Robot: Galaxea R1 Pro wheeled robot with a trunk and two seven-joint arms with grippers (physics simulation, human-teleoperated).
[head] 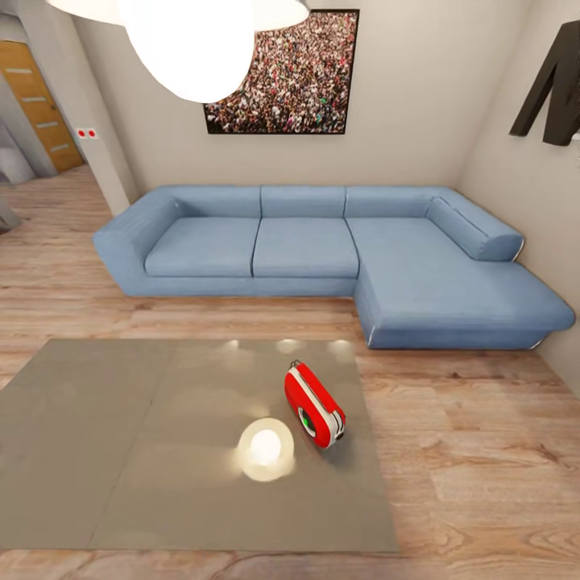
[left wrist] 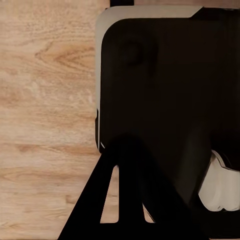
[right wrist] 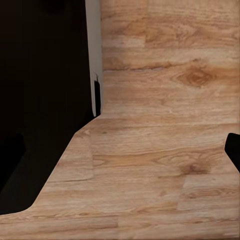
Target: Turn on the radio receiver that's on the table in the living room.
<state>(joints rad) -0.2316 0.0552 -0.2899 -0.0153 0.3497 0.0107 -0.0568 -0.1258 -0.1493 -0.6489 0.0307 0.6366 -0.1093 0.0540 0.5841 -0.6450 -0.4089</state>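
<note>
Red and white, the radio receiver (head: 314,404) lies on its side on the grey table (head: 121,451) in our head view, close to the table's right edge and just beside a bright lamp reflection (head: 265,448). Whether it is switched on, we cannot tell. Beyond stands the blue sofa (head: 322,250).

Our left wrist view looks down at the wooden floor (left wrist: 45,100) past our dark base (left wrist: 165,90); a black finger (left wrist: 130,200) shows, likely because the arm hangs at rest. How wide that gripper stands we cannot tell.

Our right wrist view shows the floor too, with a black finger tip (right wrist: 234,150) at the frame's edge; its opening we cannot tell either.
</note>
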